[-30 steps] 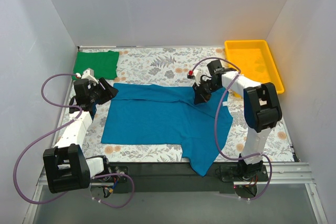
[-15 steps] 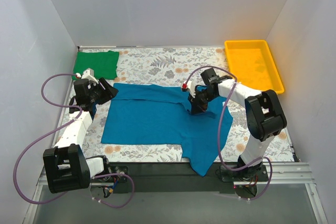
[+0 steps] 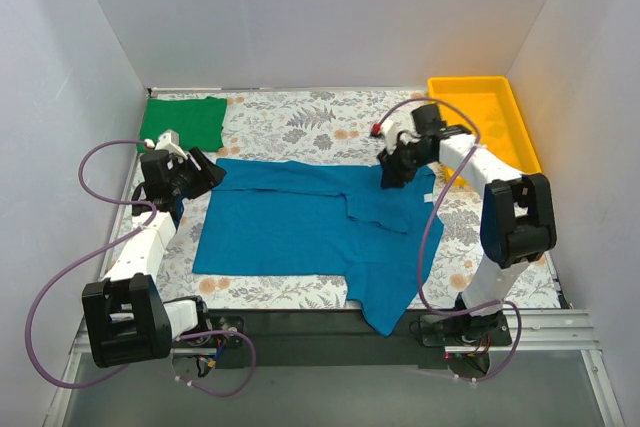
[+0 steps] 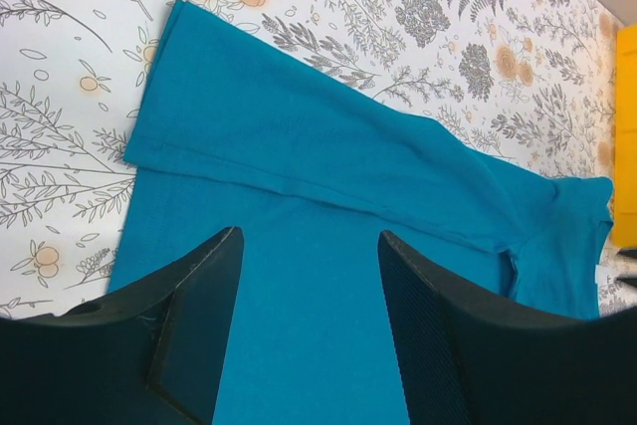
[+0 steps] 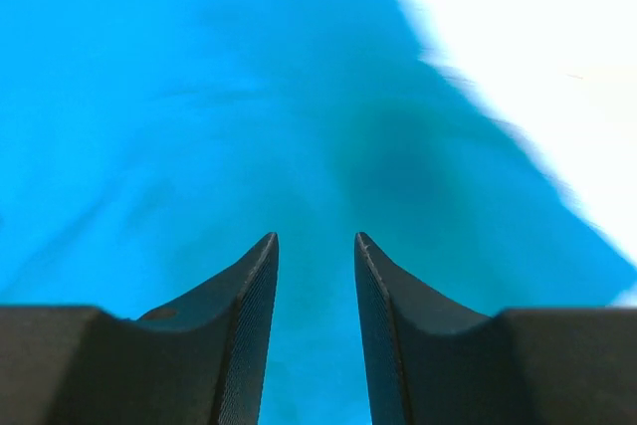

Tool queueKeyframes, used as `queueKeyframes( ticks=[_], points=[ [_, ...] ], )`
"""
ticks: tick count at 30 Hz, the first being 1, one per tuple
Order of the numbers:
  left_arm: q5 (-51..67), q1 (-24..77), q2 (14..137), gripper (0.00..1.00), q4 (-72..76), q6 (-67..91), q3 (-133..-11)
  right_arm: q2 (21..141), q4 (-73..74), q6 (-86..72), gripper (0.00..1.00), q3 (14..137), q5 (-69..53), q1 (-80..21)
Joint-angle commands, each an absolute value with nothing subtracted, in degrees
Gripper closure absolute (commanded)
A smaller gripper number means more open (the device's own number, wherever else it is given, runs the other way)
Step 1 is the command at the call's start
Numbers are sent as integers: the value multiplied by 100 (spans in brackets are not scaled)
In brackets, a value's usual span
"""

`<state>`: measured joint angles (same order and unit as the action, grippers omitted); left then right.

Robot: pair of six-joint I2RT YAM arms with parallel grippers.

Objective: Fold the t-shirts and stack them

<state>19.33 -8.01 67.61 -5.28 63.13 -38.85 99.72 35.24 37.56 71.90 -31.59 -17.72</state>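
Teal shirt (image 3: 300, 222) is spread mid-table, green shirt (image 3: 183, 122) looks folded in the far left corner, left gripper (image 3: 207, 175) and right gripper (image 3: 392, 173) both part-open and empty over teal's far corners, so I'd grab matching points and fold slowly to keep edges square.

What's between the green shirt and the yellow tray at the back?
Mostly bare flowery table cover, starting from the green shirt; near the yellow tray the right arm's cable loops over it. The top view shows this.
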Motion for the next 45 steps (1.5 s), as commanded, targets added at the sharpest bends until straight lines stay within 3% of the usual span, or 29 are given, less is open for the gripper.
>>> queueKeyframes(
  ticks=[1, 11, 18, 31, 37, 45],
  points=[
    [1934, -765, 6942, 44, -326, 6372, -3990, 10335, 2963, 2456, 56, 7821, -2744, -880],
    [2109, -765, 8524, 46, -35, 6653, -4895, 11390, 2268, 1292, 54, 8587, -1126, -633],
    [2162, -721, 9587, 50, -35, 6680, -5563, 11329, 1916, 1073, 53, 8271, -932, -589],
    [2303, -650, 10063, 52, -26, 6706, -5774, 11074, 1670, 941, 54, 7884, -650, -589],
    [2364, -606, 10292, 53, -26, 6732, -5836, 11092, 1608, 905, 62, 7796, -870, -589],
    [2224, -598, 10626, 55, -26, 6811, -5871, 11004, 1459, 914, 91, 7664, -651, -589]
  ],
)
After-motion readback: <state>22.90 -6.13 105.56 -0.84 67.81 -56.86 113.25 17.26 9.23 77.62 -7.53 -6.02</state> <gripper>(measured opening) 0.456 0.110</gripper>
